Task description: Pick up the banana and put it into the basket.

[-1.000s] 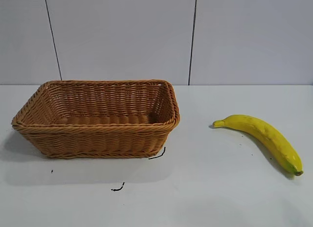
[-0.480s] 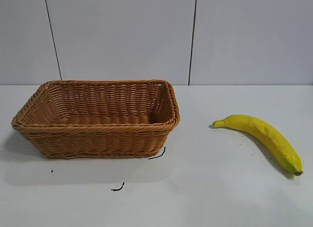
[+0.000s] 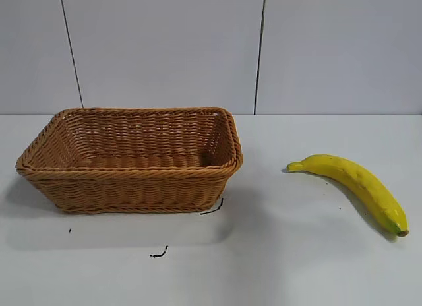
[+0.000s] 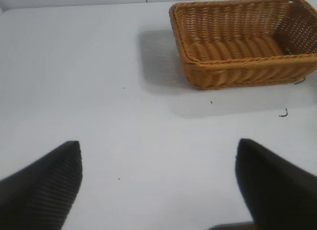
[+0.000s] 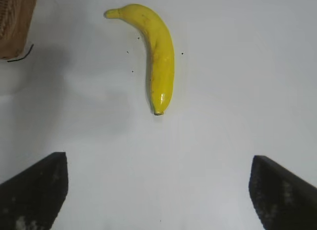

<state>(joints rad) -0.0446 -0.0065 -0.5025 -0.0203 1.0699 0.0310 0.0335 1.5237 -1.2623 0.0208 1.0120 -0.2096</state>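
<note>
The yellow banana (image 3: 356, 184) lies flat on the white table at the right, stem toward the basket; it also shows in the right wrist view (image 5: 156, 54). The brown wicker basket (image 3: 132, 184) stands at the left, with nothing seen inside, and shows in the left wrist view (image 4: 237, 74); one corner of it shows in the right wrist view (image 5: 15, 27). My right gripper (image 5: 158, 175) is open and empty, above bare table short of the banana's tip. My left gripper (image 4: 158, 170) is open and empty over bare table, away from the basket. Neither gripper shows in the exterior view.
Small black marks (image 3: 212, 207) lie on the table by the basket's front right corner, and another mark (image 3: 158, 254) lies in front. A grey panelled wall (image 3: 260, 49) stands behind the table.
A faint shadow has spread over the table between the basket and the banana. The banana and the basket have not moved.
</note>
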